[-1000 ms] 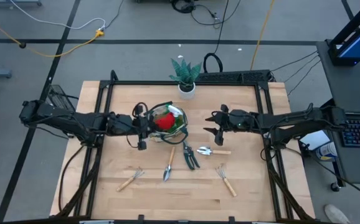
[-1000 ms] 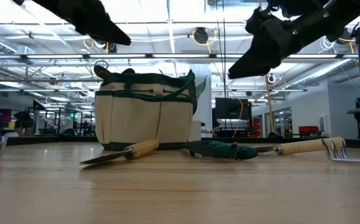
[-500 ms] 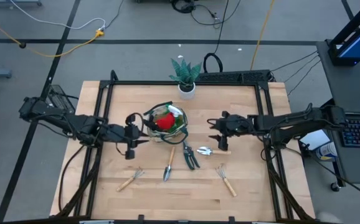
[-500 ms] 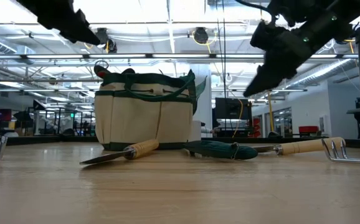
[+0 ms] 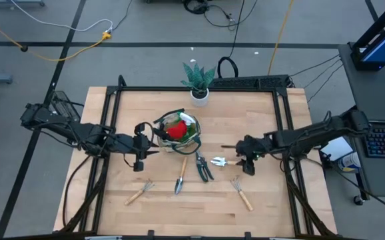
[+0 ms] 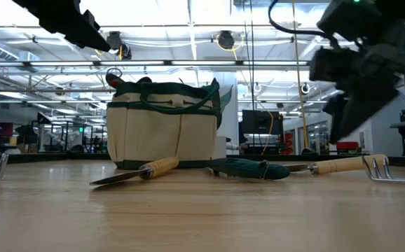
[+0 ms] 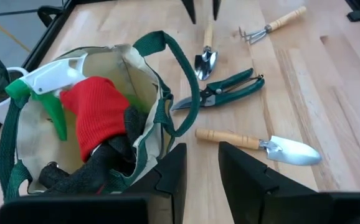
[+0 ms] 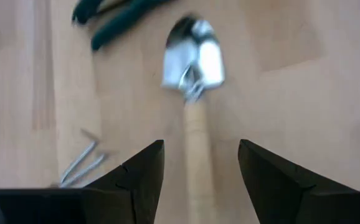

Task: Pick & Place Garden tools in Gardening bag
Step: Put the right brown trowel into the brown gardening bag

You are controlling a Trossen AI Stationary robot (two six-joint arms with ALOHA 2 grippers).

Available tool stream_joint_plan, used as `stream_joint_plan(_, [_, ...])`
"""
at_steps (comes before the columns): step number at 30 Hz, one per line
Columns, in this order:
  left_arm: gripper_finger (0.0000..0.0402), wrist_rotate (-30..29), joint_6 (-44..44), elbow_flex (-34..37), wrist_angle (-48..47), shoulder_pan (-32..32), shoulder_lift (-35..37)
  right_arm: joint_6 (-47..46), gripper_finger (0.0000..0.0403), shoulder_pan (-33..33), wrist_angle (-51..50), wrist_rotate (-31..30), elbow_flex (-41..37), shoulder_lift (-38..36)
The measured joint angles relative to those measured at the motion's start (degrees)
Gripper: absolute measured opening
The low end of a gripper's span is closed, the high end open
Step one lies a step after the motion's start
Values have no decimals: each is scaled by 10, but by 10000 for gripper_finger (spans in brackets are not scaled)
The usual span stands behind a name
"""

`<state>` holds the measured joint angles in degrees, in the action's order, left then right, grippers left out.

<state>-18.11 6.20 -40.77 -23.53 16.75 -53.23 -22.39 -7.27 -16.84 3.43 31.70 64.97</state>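
The beige gardening bag [image 5: 176, 129] with green trim stands mid-table; a green spray bottle [image 7: 46, 93] and a red-black glove [image 7: 99, 121] lie inside it. On the table near it lie a long trowel [image 5: 180, 180], dark shears [image 5: 203, 167], a short trowel [image 5: 223, 161] and two rakes [image 5: 140, 192] [image 5: 241, 192]. My left gripper [image 7: 202, 171] hovers open just left of the bag. My right gripper [image 8: 195, 171] hangs open above the short trowel's wooden handle [image 8: 196, 146], one finger on either side of it, clear of it.
A potted green plant [image 5: 198, 81] in a white pot stands at the table's far edge behind the bag. A dark metal frame [image 5: 116, 93] runs along the table's sides. Bare wood lies along the near edge [image 5: 192, 217].
My left gripper has drawn back from the bag toward the table's left edge, then held still. My right gripper has gone toward the near edge and down, tipping its fingers downward over the short trowel. No tool has moved.
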Motion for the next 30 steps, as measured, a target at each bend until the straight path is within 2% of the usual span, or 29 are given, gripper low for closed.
stream_joint_plan(4, [97, -2, 0, 0, 1, 0, 0, -15, 196, -34, 18, -22, -24, 0])
stream_joint_plan(10, [97, -32, 15, 0, 2, 0, 0, 17, 196, -61, 19, -65, -29, 7])
stream_joint_plan(21, [97, -38, 17, 0, 26, 0, 0, 30, 190, -63, 20, -69, -29, 77])
stream_joint_plan(25, [97, -39, 16, 0, 34, 0, 0, 30, 152, -63, 21, -74, -28, 83])
stream_joint_plan(30, [97, -44, 15, 0, 37, 0, 0, 42, 75, -62, 23, -80, -28, 84])
